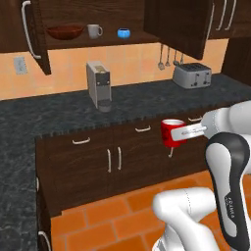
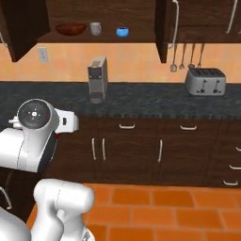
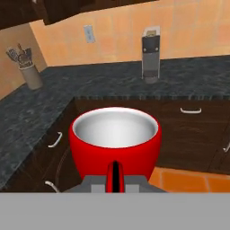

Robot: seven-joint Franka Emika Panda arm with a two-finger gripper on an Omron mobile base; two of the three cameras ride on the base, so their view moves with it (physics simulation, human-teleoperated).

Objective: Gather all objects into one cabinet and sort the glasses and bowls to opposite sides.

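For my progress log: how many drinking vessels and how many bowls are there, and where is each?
Drinking vessels: 2, the red cup held in the hand, the off-white mug on the cabinet shelf.
Bowls: 2, the reddish-brown bowl and the blue bowl, both shelved.
Total: 4

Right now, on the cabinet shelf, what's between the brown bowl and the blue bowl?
The off-white mug, standing apart from both the brown bowl and the blue bowl; left base view shows it plainly.

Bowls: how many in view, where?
2. Both sit on the open cabinet shelf: the reddish-brown bowl at its left end, the blue bowl toward the right, the mug between them. None looks hidden.
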